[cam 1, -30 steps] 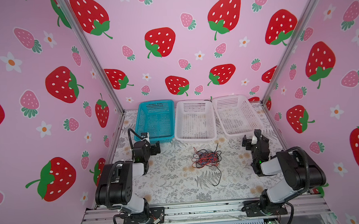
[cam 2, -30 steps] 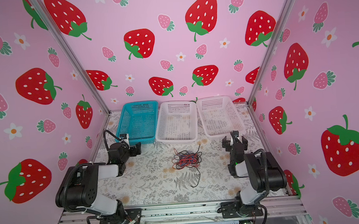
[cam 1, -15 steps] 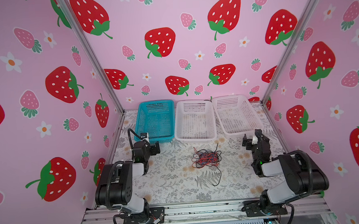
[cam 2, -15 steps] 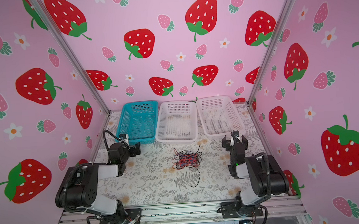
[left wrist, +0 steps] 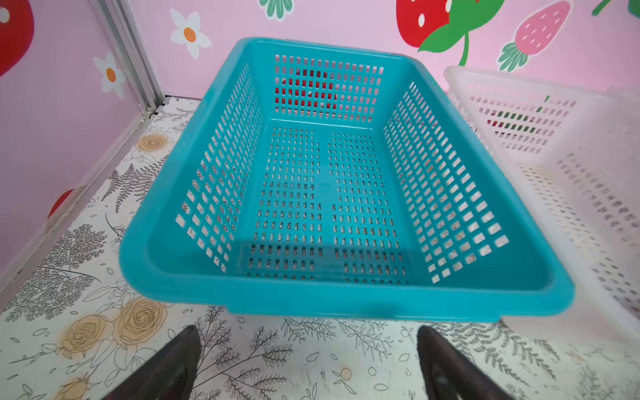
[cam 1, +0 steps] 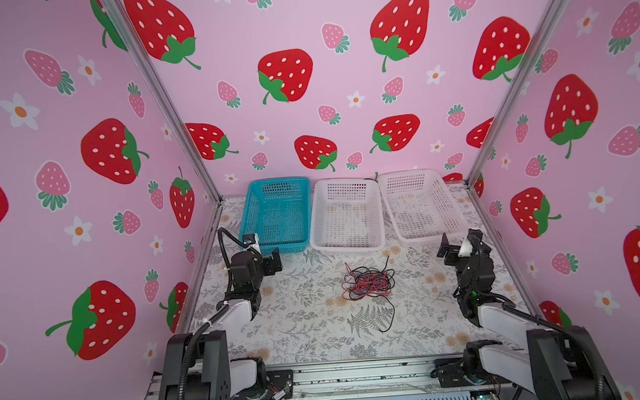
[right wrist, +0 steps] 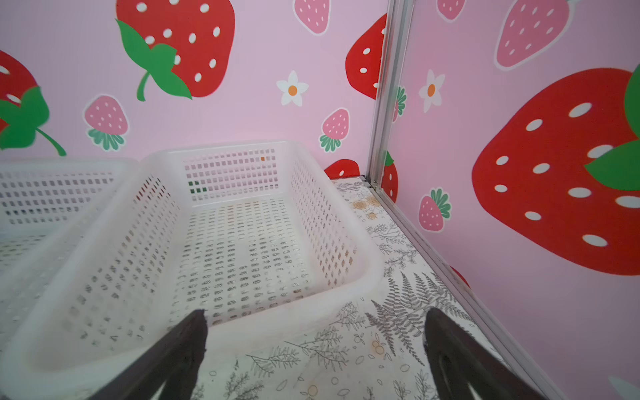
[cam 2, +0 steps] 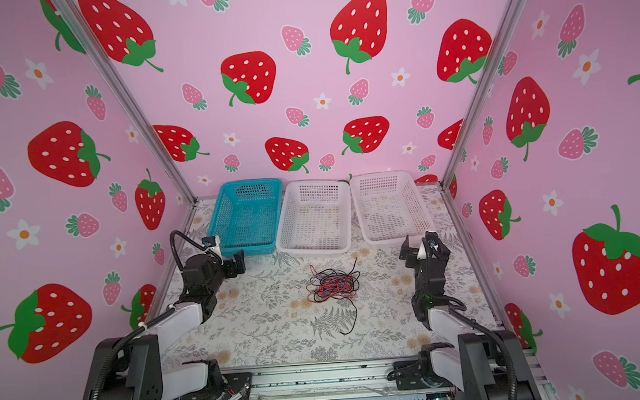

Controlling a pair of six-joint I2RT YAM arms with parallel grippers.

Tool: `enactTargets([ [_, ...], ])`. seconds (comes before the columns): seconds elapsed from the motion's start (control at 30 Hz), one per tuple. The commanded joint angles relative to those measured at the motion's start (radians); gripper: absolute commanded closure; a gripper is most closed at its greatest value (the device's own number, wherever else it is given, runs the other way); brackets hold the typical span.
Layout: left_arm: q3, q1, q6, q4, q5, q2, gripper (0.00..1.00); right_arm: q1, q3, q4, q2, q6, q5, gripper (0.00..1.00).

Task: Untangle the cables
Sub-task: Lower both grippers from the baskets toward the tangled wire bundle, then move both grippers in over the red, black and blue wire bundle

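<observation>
cables (cam 1: 367, 283): one knotted clump of red, black and blue strands, lying on the table (cam 1: 307, 323) between the two arms, near the front of the middle white basket (cam 1: 346, 247). one black tail (cam 1: 390, 318) trailed toward the near edge. strands per colour could not be counted inside the knot.

step in hand: judged the very start; nothing was separated and no strand was touched.

left gripper (cam 1: 273, 263): jaws spread wide, empty, facing the teal basket (cam 1: 278, 181), well apart from the clump.

right gripper (cam 1: 451, 248): jaws spread wide, empty, facing the right white basket (cam 1: 425, 238).

next move, as a judgement: one gripper had to reach inward and pinch a loose end while the other pinned the clump.

count: three baskets (one teal, two white), all empty; two grippers; one clump.
</observation>
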Motion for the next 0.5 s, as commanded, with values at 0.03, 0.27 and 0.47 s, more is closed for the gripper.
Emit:
enactTargets([
  [0.03, 0.033, 0.000, -0.079, -0.122, 0.055, -0.112, 0.01, 0.006, 0.092, -0.282, -0.085, 0.396, -0.088, 0.01],
  [0.27, 0.103, 0.001, -0.239, -0.376, -0.016, -0.361, 0.01, 0.010, 0.111, -0.296, -0.088, 0.504, -0.420, 0.01],
  [0.47, 0.243, -0.002, -0.434, -0.700, -0.033, -0.504, 0.01, 0.222, 0.190, -0.443, -0.097, 0.314, -0.406, 0.05],
])
